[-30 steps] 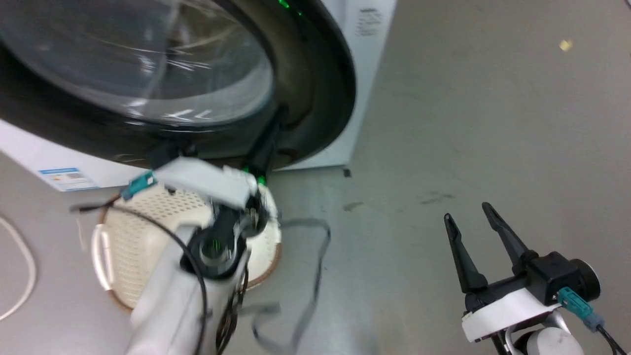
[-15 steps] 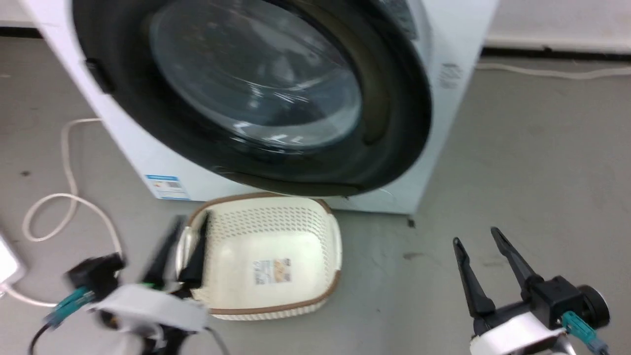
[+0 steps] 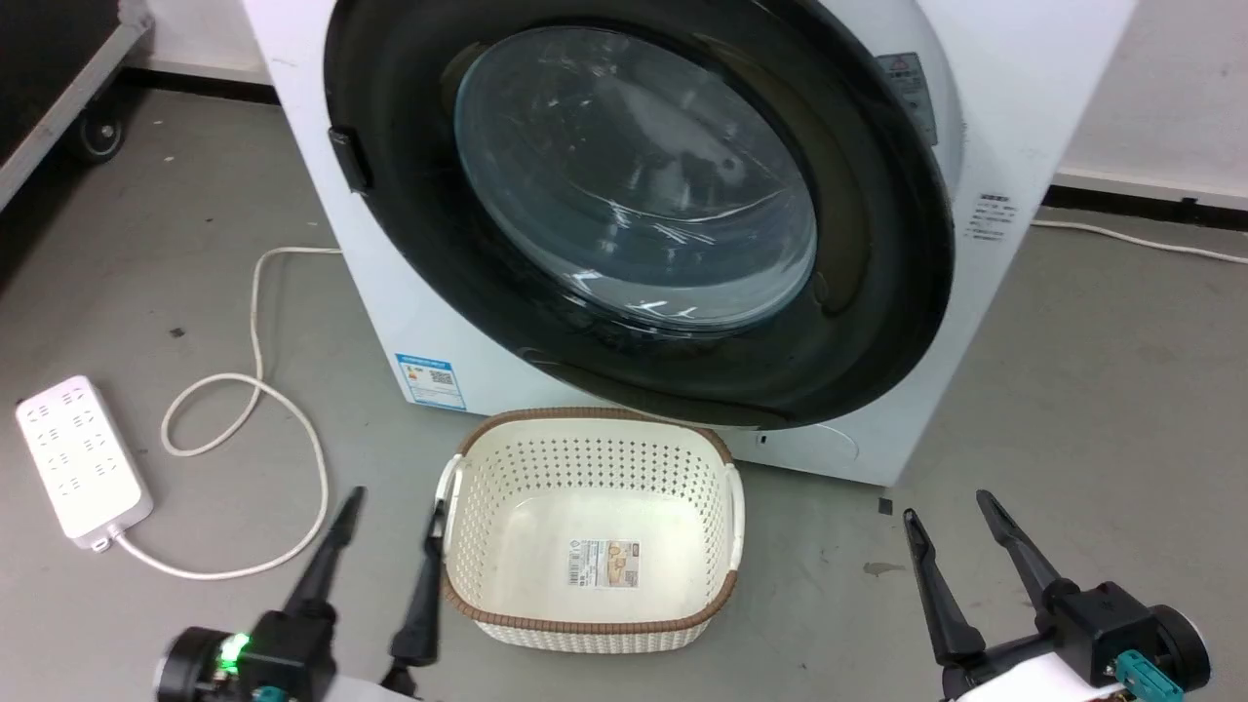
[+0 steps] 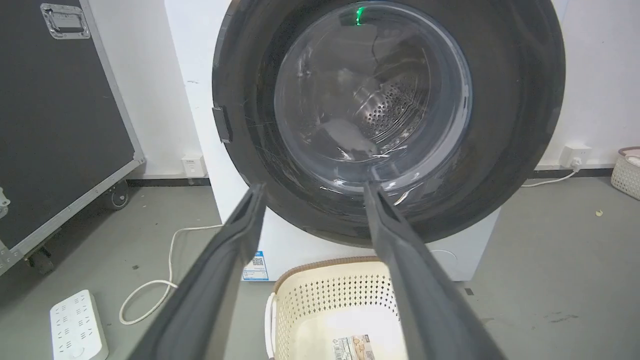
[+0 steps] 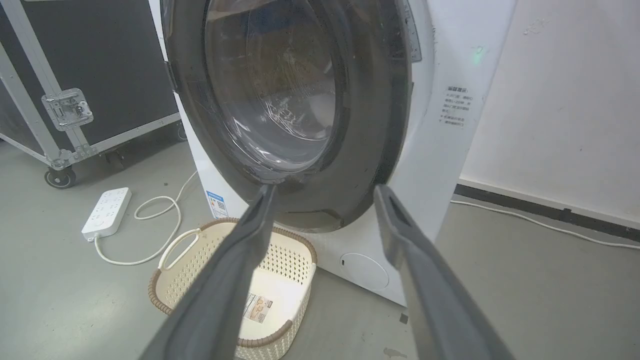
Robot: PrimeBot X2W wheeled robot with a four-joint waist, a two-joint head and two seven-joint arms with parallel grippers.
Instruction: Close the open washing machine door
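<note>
Washing machine (image 3: 1033,97), white, in the upper centre of the head view. Ajar at its front, the washing machine door (image 3: 877,292): round, glossy black, nearly as wide as the machine. Shows a gap at the right rim in the right wrist view, so not yet shut.

Left gripper (image 3: 398,499) now back at the lower left of the head view, well apart from the door; one second ago up at the door's lower rim. Probably means push finished though task not done yet. Head camera also pulled back meanwhile, so a wider scene, not moved things.

As for the door's look: bulging in the middle with a clear glass bowl (image 3: 634,175), crossed by pale reflections, with the holed steel drum (image 4: 390,105) visible behind. Small black tab (image 3: 348,161) on the left rim.

Below the door, cream basket (image 3: 595,417) on the floor. Jaws of left gripper spread, holding nothing; right gripper (image 3: 946,505), at lower right, the same.
</note>
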